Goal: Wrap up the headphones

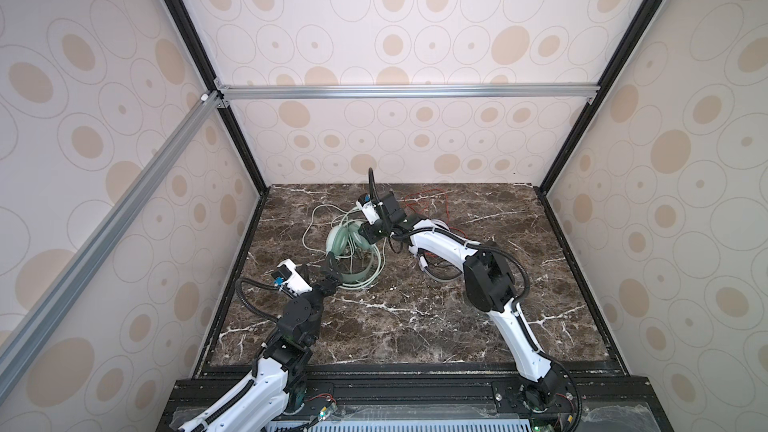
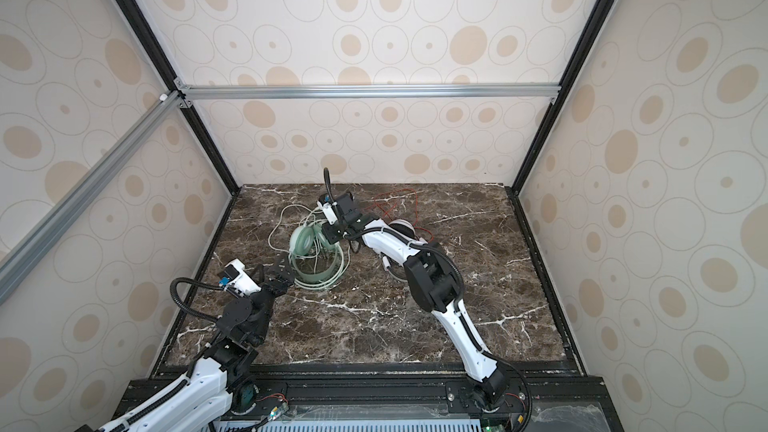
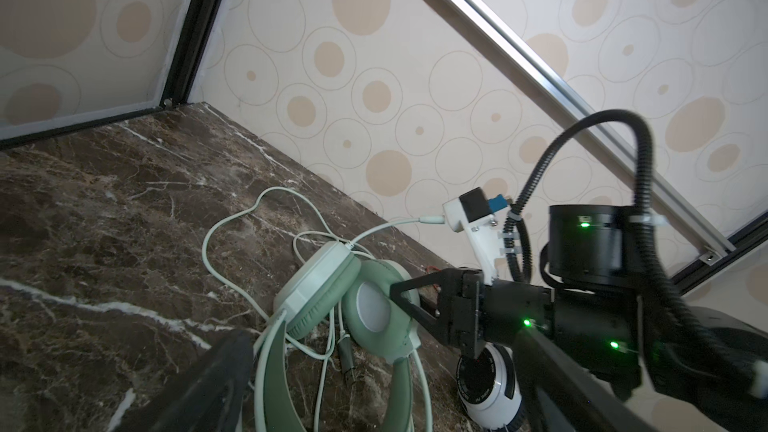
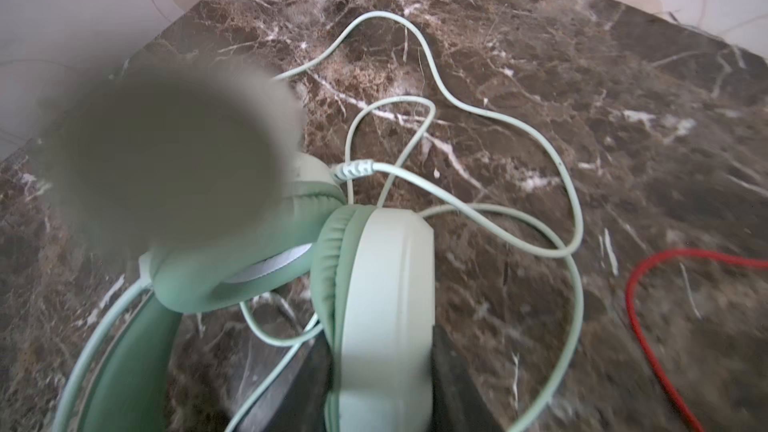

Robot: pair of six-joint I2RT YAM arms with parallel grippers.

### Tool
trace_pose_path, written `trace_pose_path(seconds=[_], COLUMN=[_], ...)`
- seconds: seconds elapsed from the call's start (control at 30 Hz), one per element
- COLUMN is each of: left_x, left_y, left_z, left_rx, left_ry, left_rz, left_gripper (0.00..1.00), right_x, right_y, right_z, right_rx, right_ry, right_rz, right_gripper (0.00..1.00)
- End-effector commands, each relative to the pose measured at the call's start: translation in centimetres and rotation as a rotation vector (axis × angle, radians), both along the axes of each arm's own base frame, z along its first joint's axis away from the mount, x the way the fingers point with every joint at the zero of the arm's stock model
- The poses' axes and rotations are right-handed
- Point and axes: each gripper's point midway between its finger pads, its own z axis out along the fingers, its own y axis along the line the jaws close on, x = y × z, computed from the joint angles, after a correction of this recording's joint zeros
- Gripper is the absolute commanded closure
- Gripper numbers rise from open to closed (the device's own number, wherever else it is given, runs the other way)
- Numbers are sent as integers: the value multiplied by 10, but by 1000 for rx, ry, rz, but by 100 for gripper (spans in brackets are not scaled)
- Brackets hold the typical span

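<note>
Left of centre on the desk (image 1: 415, 326): mint-green headphones (image 1: 338, 241) lie in both top views, earcups together toward the back, headband toward the front edge.
Pale green cable (image 4: 357, 169): loose loops sprawl to the upper left of the earcups in a top view. Other strands cross through the headband, and none is wound.
Right tool (image 1: 365, 238): reaches across the middle. In the right wrist view its dark jaws stand flush on either side of one pale earcup, so it seems clamped on that cup, though the frame is smeared.
Left tool (image 1: 332, 273): released, jaws spread wide, just beside the headband at the lower left of the green headset.
White-and-black headphones (image 3: 494, 392): right of the green set, mostly hidden under the right arm in the top views.
Red cable (image 4: 640, 326): thin, strewn toward the upper right of the desk, near the green loops but apart from them.
Step, as I judge it: securing the green headset before its cable is gathered.
Risk, grip: a rounded, padded cup may squirm out of a narrow pinch if lifted or turned.
Risk, cable: strands threaded through the headband could snag or knot when the headset moves.
Risk, neighbours: the right arm passes above the second headset, so a sweep could drag it or pull the red cable into the green loops.
</note>
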Motion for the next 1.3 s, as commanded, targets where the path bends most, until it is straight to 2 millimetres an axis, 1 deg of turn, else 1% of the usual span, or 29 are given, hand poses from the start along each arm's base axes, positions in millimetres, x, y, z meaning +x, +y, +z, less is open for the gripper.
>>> trace_pose_path(seconds=[0.0, 0.07, 0.1, 0.17, 0.2, 0.27, 0.37, 0.43, 0.47, 0.53, 0.57, 0.63, 0.7, 0.77, 0.8, 0.87, 0.93, 1.03, 1.1, 1.27], left_x=[10, 18, 22, 31, 34, 38, 39, 39, 41, 47, 49, 54, 60, 64, 67, 75, 76, 68, 65, 61], left_y=[-7, -24, -33, -57, -70, -98, -126, -141, -145, -152, -157, -164, -166, -171, -173, -178, -196, -217, -224, -238], left_z=[11, 15, 17, 20, 27, 36, 51, 68, 76, 92, 102, 114, 117, 116, 112, 96, 81, 59, 55, 45], left_rx=[-47, -49, -41, -17, -5, 41, 182, 275, 298, 313, 308, 302, 297, 340, 363, 414, 431, 375, 362, 330], left_ry=[27, 66, 89, 151, 163, 199, 260, 276, 297, 328, 330, 325, 303, 251, 257, 331, 379, 417, 429, 464], left_rz=[-15, -82, -118, -205, -252, -357, -397, -401, -398, -402, -416, -437, -435, -457, -454, -455, -540, -659, -703, -784], left_gripper=[2, 2, 2, 2, 2, 2, 2, 2, 2, 2, 2, 2, 2, 2, 2, 2, 2, 2, 2, 2], right_x=[-3, -14, -20, -29, -33, -42, -54, -66, -72, -83, -88, -97, -103, -107, -108, -111, -114, -115, -114, -107], right_y=[-17, -41, -53, -86, -100, -136, -193, -214, -223, -240, -247, -257, -263, -270, -272, -278, -283, -291, -292, -287], right_z=[83, 97, 107, 121, 127, 138, 150, 157, 163, 168, 170, 175, 179, 182, 182, 185, 185, 183, 182, 177], right_rx=[108, 122, 131, 131, 130, 128, 156, 182, 206, 240, 259, 282, 293, 291, 288, 278, 267, 270, 279, 294], right_ry=[-172, -203, -225, -270, -282, -318, -370, -413, -440, -471, -481, -495, -497, -500, -501, -505, -511, -528, -542, -559], right_rz=[-116, -192, -229, -347, -394, -525, -765, -813, -825, -859, -872, -882, -889, -903, -910, -922, -936, -973, -992, -1003], right_gripper=[90, 92, 94, 97, 98, 100, 100, 100, 100, 100, 100, 100, 100, 100, 100, 100, 100, 100, 100, 100])
